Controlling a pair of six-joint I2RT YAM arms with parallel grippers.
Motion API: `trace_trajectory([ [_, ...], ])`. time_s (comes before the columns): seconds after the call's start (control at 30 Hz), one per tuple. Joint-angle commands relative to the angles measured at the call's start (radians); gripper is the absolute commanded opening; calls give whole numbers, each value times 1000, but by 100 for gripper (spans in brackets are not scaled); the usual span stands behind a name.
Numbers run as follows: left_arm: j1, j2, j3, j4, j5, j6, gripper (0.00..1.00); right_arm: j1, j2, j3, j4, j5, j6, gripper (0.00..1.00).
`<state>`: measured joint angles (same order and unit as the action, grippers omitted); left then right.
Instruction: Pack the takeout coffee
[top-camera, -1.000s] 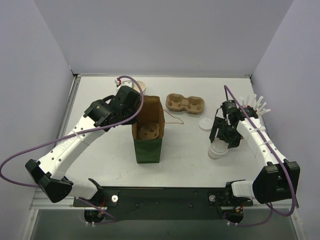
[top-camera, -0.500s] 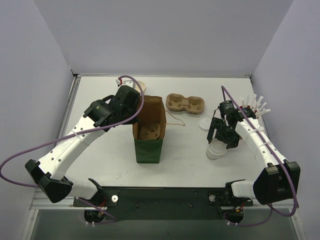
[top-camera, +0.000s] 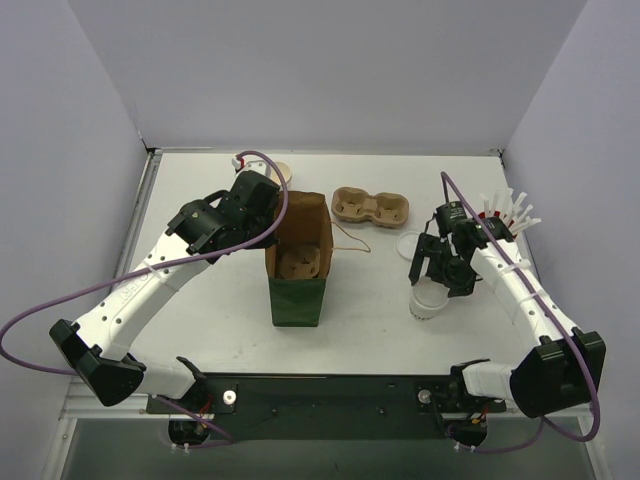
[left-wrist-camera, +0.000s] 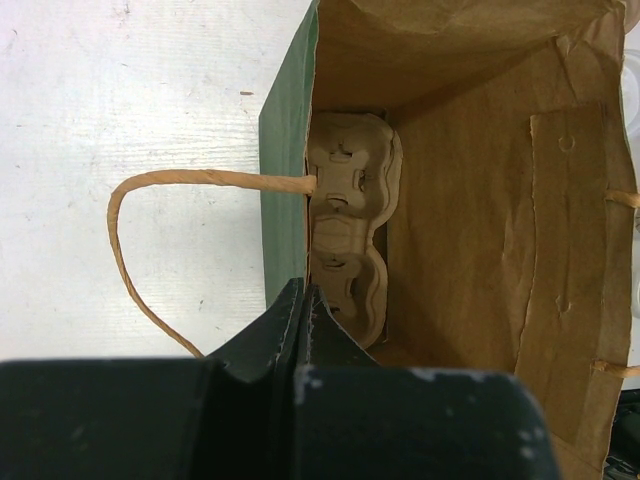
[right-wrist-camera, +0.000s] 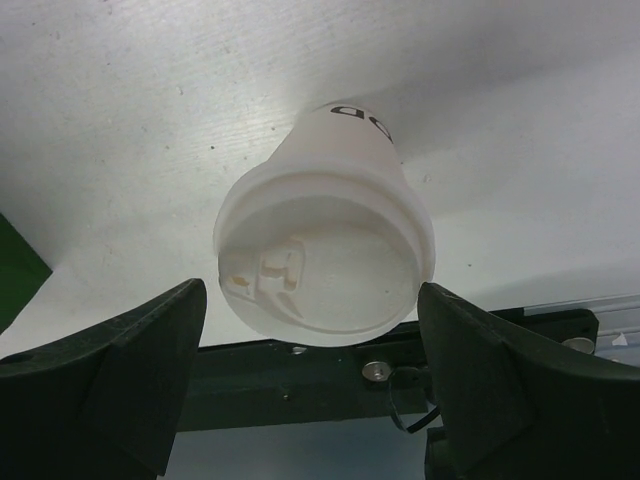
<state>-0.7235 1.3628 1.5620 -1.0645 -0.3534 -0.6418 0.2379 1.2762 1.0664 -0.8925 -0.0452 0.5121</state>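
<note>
Over the last second the right gripper (top-camera: 440, 278) has spread its jaws wider. They stand released either side of the lidded takeout coffee cup (right-wrist-camera: 320, 250), upright on the table (top-camera: 370, 310) right of the paper bag (top-camera: 296, 300) and not yet packed. The left gripper (left-wrist-camera: 300, 300) stays clenched on the bag's rim.

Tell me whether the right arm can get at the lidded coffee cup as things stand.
Probably yes. The right gripper hangs open over the coffee cup, a finger on either side of its lid, nothing between. The cup stands upright on the table, clear of the paper bag.
</note>
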Motion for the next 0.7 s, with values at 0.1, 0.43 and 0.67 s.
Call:
trace_trajectory([
  [0.1, 6, -39, 4, 47, 5, 14, 0, 70, -89, 4, -5, -99, 110, 85],
  [0.43, 6, -47, 1, 49, 11, 18, 0, 101, -153, 17, 1, 34, -67, 84],
  [0.67, 7, -41, 10, 54, 24, 31, 0, 159, -178, -23, 107, 126, -286, 86],
])
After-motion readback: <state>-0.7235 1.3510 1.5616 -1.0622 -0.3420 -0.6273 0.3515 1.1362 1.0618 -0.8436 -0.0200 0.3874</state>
